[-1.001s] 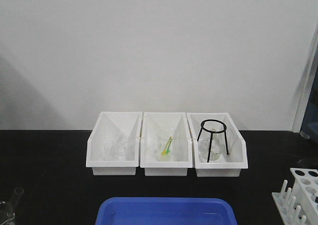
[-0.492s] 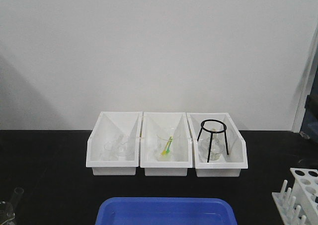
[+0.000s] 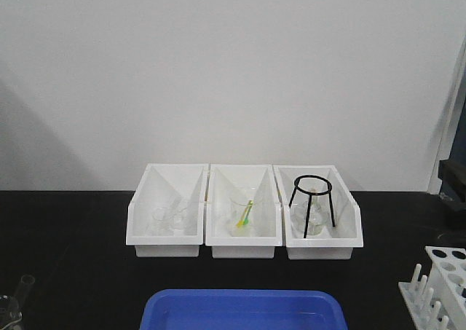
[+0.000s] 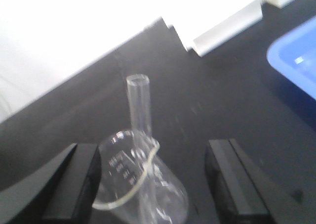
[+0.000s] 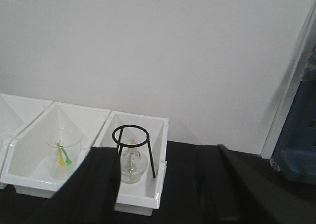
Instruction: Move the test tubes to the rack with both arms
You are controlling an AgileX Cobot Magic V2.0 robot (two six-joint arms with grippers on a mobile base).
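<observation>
One test tube (image 4: 138,103) stands with its open rim up inside a clear glass beaker (image 4: 140,182) on the black table. In the front view this test tube (image 3: 26,283) shows at the bottom left corner. My left gripper (image 4: 152,177) is open, its black fingers (image 4: 74,184) either side of the beaker and apart from the glass. The white rack (image 3: 443,277) with round holes and upright pegs sits at the bottom right corner. My right gripper (image 5: 163,184) is open and holds nothing, raised in front of the bins.
Three white storage bins (image 3: 244,241) line the back of the table: glassware in the left one, a beaker with yellow and green sticks (image 3: 244,215) in the middle, a black tripod ring (image 3: 313,199) over a flask on the right. A blue tray (image 3: 244,309) lies at the front centre.
A dark shape at the far right edge of the front view has come a little further into the picture. The things on the table stay where they were.
</observation>
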